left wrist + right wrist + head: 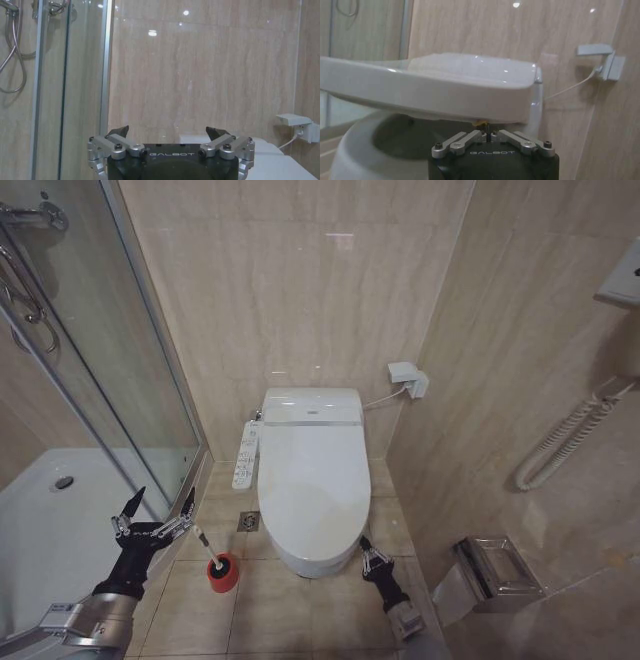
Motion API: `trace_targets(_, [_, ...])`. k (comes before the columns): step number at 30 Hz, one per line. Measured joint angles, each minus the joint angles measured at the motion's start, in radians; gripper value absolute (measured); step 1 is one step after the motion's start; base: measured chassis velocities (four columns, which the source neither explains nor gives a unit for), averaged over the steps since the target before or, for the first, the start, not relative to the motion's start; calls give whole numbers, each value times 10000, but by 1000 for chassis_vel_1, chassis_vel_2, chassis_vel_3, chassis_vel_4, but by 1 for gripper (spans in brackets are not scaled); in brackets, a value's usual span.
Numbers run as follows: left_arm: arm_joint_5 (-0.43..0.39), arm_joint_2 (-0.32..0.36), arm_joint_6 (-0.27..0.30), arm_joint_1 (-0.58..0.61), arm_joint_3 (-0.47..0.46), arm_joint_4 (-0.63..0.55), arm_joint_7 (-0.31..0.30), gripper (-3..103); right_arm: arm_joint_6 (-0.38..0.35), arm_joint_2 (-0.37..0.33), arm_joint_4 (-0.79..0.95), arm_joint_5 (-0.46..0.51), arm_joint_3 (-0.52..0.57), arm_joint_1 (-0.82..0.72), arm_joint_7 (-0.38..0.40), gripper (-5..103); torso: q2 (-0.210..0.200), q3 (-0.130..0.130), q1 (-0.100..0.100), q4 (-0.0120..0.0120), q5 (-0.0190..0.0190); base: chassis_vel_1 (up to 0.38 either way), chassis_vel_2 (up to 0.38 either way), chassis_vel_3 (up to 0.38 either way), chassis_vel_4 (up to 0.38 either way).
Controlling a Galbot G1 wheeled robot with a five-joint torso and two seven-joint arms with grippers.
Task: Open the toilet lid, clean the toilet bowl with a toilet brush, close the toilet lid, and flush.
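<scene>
At toilet's near-right edge, right gripper (pixel 369 551) pinched closed under toilet lid (pixel 313 472) rim, likely to lift it. Left gripper (pixel 158 502) spread wide, idle above toilet brush (pixel 214 563), left of toilet.

The word "GALBOT" stands in pale letters on the black body of the left gripper (pixel 171 132), and likewise on the right gripper (pixel 487 132), just behind each one's fingers.
</scene>
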Motion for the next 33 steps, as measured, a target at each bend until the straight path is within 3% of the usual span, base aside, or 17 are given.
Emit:
trace_targets(17, [0,-1,0,6,-2,0,-2,100,-587,20,2045,922,452,-37,626,1,1,-3,-1,-2,-3,0,0,0,0])
trace_targets(18, [0,-2,-3,-2,1,-2,1,100,-739,37,2207,1071,502,-12,712,1,3,-4,-1,5,-21,0,0,0,0])
trace_targets(19, [0,5,3,9,0,1,0,100,-831,71,2372,1194,509,-4,762,1,3,-1,2,-8,0,0,0,0,0])
trace_targets(21, [0,0,0,0,0,-1,-1,100,-1080,135,2749,1437,538,120,872,1,2,-2,2,6,-2,0,0,0,0])
trace_targets(33, [0,0,0,0,0,-1,0,100,-1649,76,3361,1982,604,657,1152,1,1,-2,2,-1,-4,0,0,0,0])
